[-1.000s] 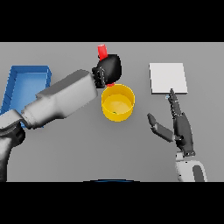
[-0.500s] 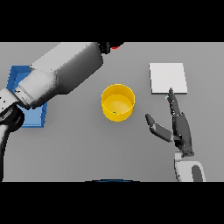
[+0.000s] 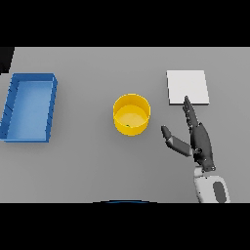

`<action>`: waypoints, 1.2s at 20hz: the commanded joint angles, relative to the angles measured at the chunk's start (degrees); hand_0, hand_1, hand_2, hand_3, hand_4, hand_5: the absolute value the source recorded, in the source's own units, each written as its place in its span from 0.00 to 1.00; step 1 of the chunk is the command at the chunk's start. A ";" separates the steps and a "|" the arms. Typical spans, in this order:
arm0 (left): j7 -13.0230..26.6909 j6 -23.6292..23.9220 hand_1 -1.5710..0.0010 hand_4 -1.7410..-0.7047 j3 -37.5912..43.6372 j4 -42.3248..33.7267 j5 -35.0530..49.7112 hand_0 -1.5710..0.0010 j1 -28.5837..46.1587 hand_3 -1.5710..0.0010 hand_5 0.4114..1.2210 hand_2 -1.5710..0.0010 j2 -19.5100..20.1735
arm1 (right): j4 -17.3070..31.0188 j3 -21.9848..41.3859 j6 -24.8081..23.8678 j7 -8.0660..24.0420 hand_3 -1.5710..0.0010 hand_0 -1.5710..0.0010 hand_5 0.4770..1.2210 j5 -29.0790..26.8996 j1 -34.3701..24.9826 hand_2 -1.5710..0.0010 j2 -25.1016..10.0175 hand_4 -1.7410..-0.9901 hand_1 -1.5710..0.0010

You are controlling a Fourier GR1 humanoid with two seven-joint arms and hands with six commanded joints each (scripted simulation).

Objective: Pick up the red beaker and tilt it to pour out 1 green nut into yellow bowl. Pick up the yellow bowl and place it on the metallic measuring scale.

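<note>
The yellow bowl [image 3: 132, 114] stands upright in the middle of the table, with a small dark speck [image 3: 128, 126] low on its inner floor. The metallic measuring scale [image 3: 188, 87] is a flat pale square to the bowl's right and further back. My right hand [image 3: 199, 140] is open, palm toward the bowl and fingers pointing at the scale's near edge, a short gap right of the bowl. Only a dark piece of my left hand [image 3: 4, 59] shows at the far left edge. The red beaker is out of sight.
A blue rectangular tray [image 3: 10, 110] lies at the left side of the table, well apart from the bowl.
My left arm, which hung over the bowl with the red beaker, has swung up and left almost out of the picture. The right hand and the bowl have stayed put.
</note>
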 commanded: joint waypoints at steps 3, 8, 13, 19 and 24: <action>1.63 4.12 0.00 0.00 8.88 2.81 8.69 0.00 5.04 0.02 1.00 0.00 4.05 | 0.93 0.27 -0.29 0.08 1.00 1.00 0.17 0.79 -0.25 1.00 -0.05 0.82 1.00; 11.05 13.65 0.00 0.00 16.34 0.77 18.19 0.00 17.74 0.01 1.00 0.00 5.58 | 0.44 0.42 0.10 0.06 1.00 1.00 0.20 1.62 -0.38 1.00 -1.44 0.80 1.00; 19.02 18.93 0.00 0.00 22.84 -6.38 27.05 0.00 29.89 0.00 1.00 0.00 5.90 | 0.59 0.80 0.89 -0.51 1.00 1.00 0.24 1.07 0.35 1.00 -1.35 0.82 1.00; 24.19 23.10 0.00 0.00 24.50 -26.61 34.18 0.00 50.32 0.00 1.00 0.00 2.87 | 0.87 0.23 0.94 -1.62 1.00 1.00 0.27 1.18 -0.06 1.00 -2.43 0.77 1.00; 30.27 25.35 0.00 0.00 24.36 -38.93 36.31 0.00 60.28 0.00 0.71 0.00 1.45 | 1.01 0.38 0.89 -1.63 1.00 1.00 0.26 1.02 0.26 1.00 -1.98 0.77 1.00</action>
